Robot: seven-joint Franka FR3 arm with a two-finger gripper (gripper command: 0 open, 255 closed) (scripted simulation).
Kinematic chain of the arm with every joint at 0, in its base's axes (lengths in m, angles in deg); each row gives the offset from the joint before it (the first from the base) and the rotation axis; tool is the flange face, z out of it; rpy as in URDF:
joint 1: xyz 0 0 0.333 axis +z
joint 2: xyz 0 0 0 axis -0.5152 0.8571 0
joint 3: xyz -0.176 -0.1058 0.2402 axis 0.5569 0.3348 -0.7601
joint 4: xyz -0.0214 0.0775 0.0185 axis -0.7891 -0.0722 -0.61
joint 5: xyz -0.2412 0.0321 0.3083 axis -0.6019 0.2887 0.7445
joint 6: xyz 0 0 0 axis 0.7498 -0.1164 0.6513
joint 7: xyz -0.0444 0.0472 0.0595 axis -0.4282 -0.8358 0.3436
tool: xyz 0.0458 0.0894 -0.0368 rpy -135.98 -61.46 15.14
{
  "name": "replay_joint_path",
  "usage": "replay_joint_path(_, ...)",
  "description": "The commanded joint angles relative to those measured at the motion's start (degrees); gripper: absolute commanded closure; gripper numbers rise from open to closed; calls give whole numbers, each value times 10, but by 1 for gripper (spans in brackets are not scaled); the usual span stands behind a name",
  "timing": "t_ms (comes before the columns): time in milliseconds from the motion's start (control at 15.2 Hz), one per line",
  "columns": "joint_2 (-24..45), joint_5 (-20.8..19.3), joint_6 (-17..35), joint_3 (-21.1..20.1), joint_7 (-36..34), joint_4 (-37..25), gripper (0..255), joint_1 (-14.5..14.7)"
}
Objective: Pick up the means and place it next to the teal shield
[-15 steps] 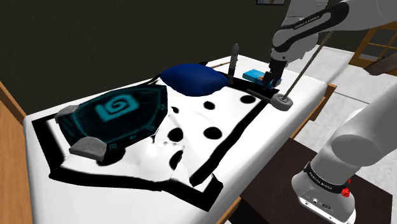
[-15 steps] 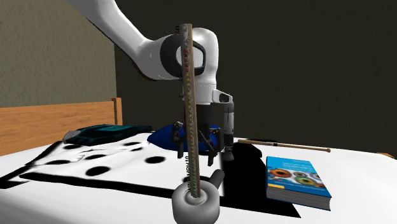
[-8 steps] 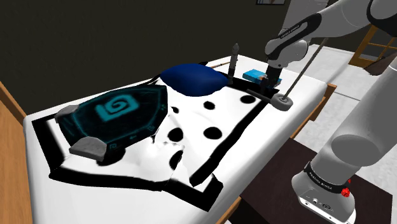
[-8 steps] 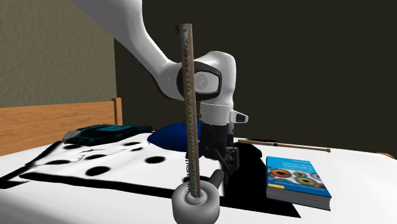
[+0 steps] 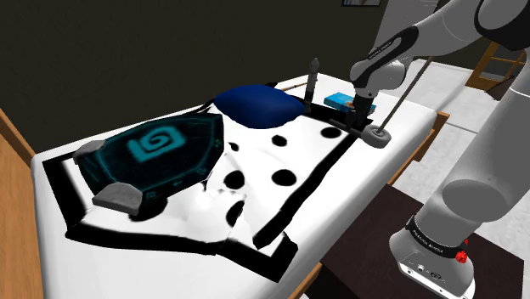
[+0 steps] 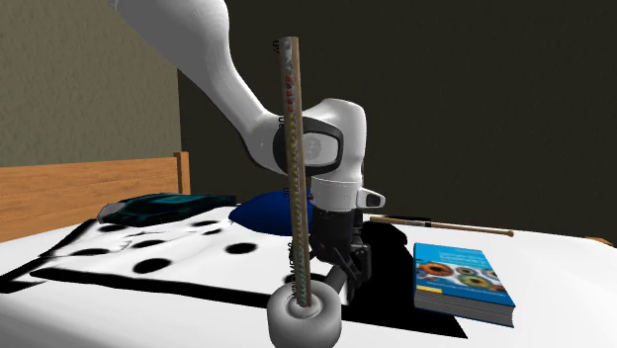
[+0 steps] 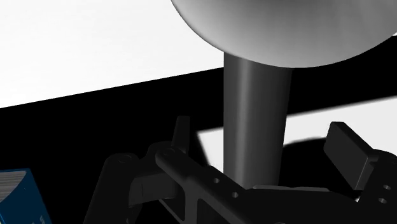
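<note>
You have a white bed (image 5: 49, 174) under a black-spotted cover, bearing a flat teal shield (image 5: 157, 149) at the shoulder view's left, a dark blue cushion (image 5: 259, 104) centre-top, and a blue book (image 6: 463, 282) and a long-handled hammer standing on its grey head upper right.

Bedroom in a home.
A spotted white bed (image 5: 255, 161) sits mid-frame, blue pillow (image 5: 259, 104) on it, wooden frame (image 5: 12, 161) at the left edge.

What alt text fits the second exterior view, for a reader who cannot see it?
The white arm has its open black gripper astride the narrow end of the grey head of a hammer with a tall upright handle, on a bed; a book lies at the view's right.
</note>
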Motion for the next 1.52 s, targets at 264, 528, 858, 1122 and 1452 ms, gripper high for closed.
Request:
replay_joint_path(264, 1, 1, 1, 0, 0, 0, 255, 0)
replay_joint_path(528, 1, 1, 1, 0, 0, 0, 255, 0)
replay_joint_path(858, 1, 1, 1, 0, 0, 0, 255, 0)
replay_joint_path(1122, -23, -19, -29, 1, -15, -10, 255, 1)
replay_joint_path(1452, -50, -38, -66, 0, -31, -25, 255, 1)
